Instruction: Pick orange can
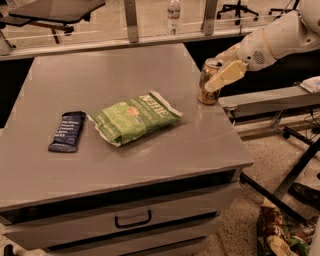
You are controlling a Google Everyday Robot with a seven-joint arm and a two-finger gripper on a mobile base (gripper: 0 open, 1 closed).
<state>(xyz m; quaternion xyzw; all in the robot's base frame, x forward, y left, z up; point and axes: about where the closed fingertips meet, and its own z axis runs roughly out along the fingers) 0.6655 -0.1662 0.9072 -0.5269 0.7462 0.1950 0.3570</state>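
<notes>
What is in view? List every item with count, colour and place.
orange can: one, golden-orange, upright near the table's far right edge.
chip bag: one, green, flat at the table's middle.
snack bar: one, dark blue, flat on the table's left side, apart from the chip bag.
table: one, grey, drawers in its front.
water bottle: one, clear, on the ledge behind the table.
office chairs: two partly seen, dark, background right.
bench: one, grey, right of the table.
packaging: colourful, on the floor at lower right.
arm: one, white, reaching in from the upper right.
gripper: one, cream, at the orange can, overlapping its right side.
</notes>
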